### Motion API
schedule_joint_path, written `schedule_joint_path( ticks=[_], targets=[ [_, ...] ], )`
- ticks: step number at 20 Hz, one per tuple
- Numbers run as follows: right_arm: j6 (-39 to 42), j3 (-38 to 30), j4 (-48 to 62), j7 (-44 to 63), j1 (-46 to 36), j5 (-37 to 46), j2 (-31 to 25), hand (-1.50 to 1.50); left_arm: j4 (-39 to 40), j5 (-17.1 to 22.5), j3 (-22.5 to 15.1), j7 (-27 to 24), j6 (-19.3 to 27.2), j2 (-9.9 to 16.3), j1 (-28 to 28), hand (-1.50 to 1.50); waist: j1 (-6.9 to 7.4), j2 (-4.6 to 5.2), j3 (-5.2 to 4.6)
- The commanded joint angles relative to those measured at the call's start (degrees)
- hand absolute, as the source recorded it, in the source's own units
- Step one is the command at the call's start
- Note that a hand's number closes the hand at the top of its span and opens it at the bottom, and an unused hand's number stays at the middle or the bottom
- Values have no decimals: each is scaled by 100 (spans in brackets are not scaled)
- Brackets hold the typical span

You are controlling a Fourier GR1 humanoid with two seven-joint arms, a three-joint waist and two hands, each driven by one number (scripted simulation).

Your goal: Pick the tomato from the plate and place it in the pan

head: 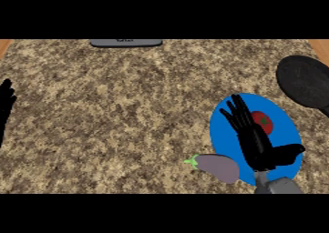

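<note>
1. Hovering over the blue plate (224, 132), the right hand (254, 136) is spread wide, its fingers straight and fanned toward the plate's far edge and its thumb stuck out to the right; it holds nothing.
2. Peeking out just right of those fingers is the tomato (263, 122), red with a dark green stem patch. It lies on the upper right part of the plate, partly hidden by the hand. Whether the fingers touch it cannot be told from this view.
3. Coming in from the lower edge, the grey right forearm (281, 185) crosses the near rim of the plate.
4. Resting at the left edge of the view, the left hand (2, 118) is open with its fingers straight and pointing up, well apart from everything else.
5. Lying at the plate's lower left rim, a purple eggplant (218, 167) with a green stem overlaps the plate's edge.
6. Sitting at the right edge of the view, beyond the plate and apart from it, is the black pan (306, 82), cut off by the frame.
7. Carrying all of this is a speckled brown stone counter (126, 113). Wooden strips show at its far left and far right corners, and a grey flat object (126, 43) lies at its far edge.
</note>
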Motion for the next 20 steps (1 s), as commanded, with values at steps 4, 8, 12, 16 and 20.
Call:
schedule_joint_path(
  ticks=[4, 8, 12, 16, 20],
  targets=[
    [1654, -1306, -356, 8, -1070, -1104, -1200, 150, -340, 460, -235, 87, -32, -804, -411, 0, 75, -63, 31],
    [1762, -1802, 228, -5, -952, -312, -2572, 150, -443, 962, -326, 246, -133, -1280, -514, 0, -20, -40, 22],
    [2525, -2246, 411, -1673, -29, 181, -3097, -150, -251, 954, -267, -47, -70, -1471, -446, 0, -42, -44, 31],
    [2694, -2727, 1259, -2283, 169, 648, -3671, -150, -452, 1114, -228, 160, -309, -1363, -388, 0, 108, -46, 30],
    [2876, -2700, 1542, -2782, -196, 1275, -4095, -150, -656, 920, -412, 329, -205, -1452, -448, 0, 188, -51, 28]
  ],
)
